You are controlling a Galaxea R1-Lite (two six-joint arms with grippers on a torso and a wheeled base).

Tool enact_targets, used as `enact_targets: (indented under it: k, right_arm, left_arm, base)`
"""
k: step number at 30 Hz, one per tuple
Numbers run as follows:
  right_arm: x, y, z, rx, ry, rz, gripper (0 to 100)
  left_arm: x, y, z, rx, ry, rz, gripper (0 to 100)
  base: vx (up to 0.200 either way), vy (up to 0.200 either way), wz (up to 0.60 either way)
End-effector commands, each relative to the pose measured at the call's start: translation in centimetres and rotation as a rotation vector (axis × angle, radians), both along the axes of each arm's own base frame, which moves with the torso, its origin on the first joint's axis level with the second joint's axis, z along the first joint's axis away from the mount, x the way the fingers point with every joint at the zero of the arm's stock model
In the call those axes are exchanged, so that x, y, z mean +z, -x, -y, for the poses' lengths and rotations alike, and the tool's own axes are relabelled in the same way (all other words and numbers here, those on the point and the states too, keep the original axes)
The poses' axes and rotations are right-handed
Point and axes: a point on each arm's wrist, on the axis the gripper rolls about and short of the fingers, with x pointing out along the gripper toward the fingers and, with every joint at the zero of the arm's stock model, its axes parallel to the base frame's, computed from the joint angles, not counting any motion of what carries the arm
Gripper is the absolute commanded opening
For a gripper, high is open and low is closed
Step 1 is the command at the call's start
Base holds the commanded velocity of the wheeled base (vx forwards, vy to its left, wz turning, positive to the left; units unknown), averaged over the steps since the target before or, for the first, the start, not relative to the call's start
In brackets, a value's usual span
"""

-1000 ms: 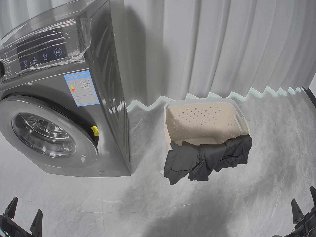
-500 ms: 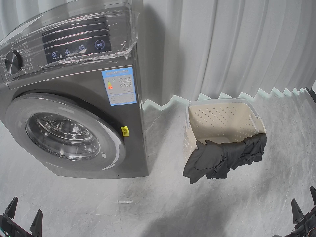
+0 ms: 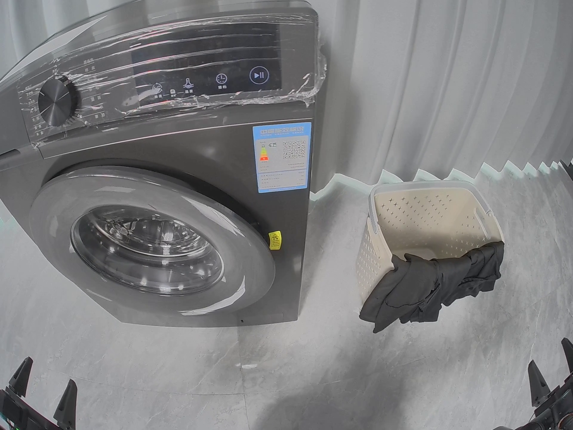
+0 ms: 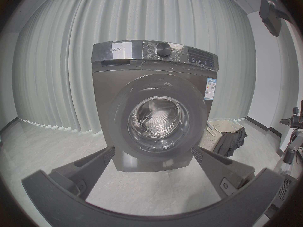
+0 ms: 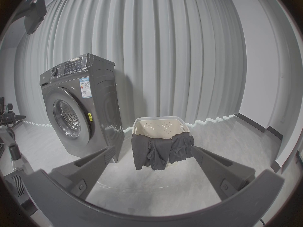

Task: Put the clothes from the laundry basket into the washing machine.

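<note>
Head view: the washing machine is standing on the grey floor before a white curtain, and its round door is sitting shut. The cream laundry basket is standing near the machine's right side, not touching it. The dark clothes are hanging over the basket's near rim and trailing down its outer wall. The left gripper is showing at the lower left edge and the right gripper at the lower right, both with fingers spread and nothing between them, well apart from the basket.

Left wrist view: the left gripper is facing the washing machine head-on, jaws wide and gripping nothing. The laundry basket with the dark clothes is sitting off to the machine's side.

Right wrist view: the right gripper is pointing at the laundry basket, jaws wide and bare. The dark clothes are drooping over the rim that faces it.
</note>
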Motion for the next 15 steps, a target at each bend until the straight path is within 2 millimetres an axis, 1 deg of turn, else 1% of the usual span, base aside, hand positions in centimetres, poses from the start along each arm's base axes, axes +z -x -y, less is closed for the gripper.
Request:
enact_targets:
  k: [1, 4, 7, 15]
  right_arm:
    - [-0.42, 0.02, 0.00, 0.000, 0.001, 0.003, 100]
    - [-0.42, 0.02, 0.01, -0.005, -0.002, 0.003, 100]
    - [-0.42, 0.02, 0.01, -0.005, -0.002, 0.003, 100]
    - [-0.42, 0.02, 0.01, -0.003, -0.002, 0.002, 100]
  left_arm:
    - [-0.48, -0.01, 0.00, 0.001, 0.000, -0.002, 100]
    - [-0.48, -0.01, 0.00, 0.001, 0.000, -0.002, 100]
    - [-0.48, -0.01, 0.00, 0.001, 0.000, -0.002, 100]
    - [-0.47, -0.01, 0.00, 0.001, 0.000, 0.000, 100]
  base:
    - [0.000, 0.000, 0.00]
    - [0.000, 0.000, 0.00]
    - [0.000, 0.000, 0.60]
    - [0.000, 0.000, 0.00]
